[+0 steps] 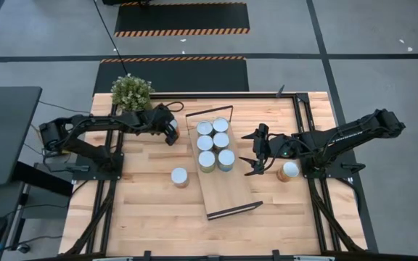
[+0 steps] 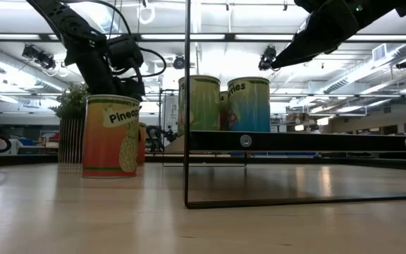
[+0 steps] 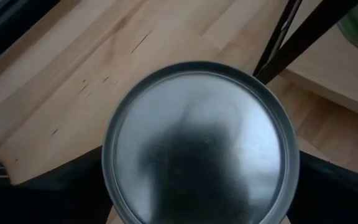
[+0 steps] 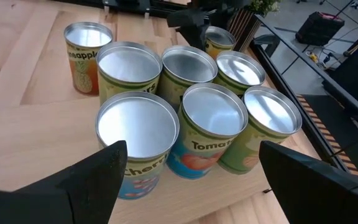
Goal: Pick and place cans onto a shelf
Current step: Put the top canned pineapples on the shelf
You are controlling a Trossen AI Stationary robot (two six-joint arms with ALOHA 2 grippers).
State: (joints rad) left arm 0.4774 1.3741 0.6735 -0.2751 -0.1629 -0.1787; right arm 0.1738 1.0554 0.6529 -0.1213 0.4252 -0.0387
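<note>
Several cans (image 1: pixel 214 143) stand upright in a cluster on the far half of the light-wood shelf (image 1: pixel 232 190); they also show in the right wrist view (image 4: pixel 185 106). A pineapple can (image 1: pixel 180 176) stands on the table left of the shelf. Another can (image 1: pixel 290 170) stands on the table under my right arm. My left gripper (image 1: pixel 171 132) is at the shelf's far left corner, open around a can (image 3: pixel 201 146). My right gripper (image 1: pixel 256 154) is open and empty, right of the shelf, facing the cluster. My left gripper comes from above, pointing down, with one finger (image 3: pixel 48 186) on each side of the can, at its rim (image 3: pixel 107 168). The can is upright between them. In the low view its foot (image 2: pixel 141 159) shows at table level behind the pineapple can.
A potted plant (image 1: pixel 131 92) stands at the table's far left corner, close behind my left arm. The shelf's black wire frame (image 3: pixel 278 46) is right beside the can between my left fingers. The near half of the shelf board (image 1: pixel 231 196) is bare.
</note>
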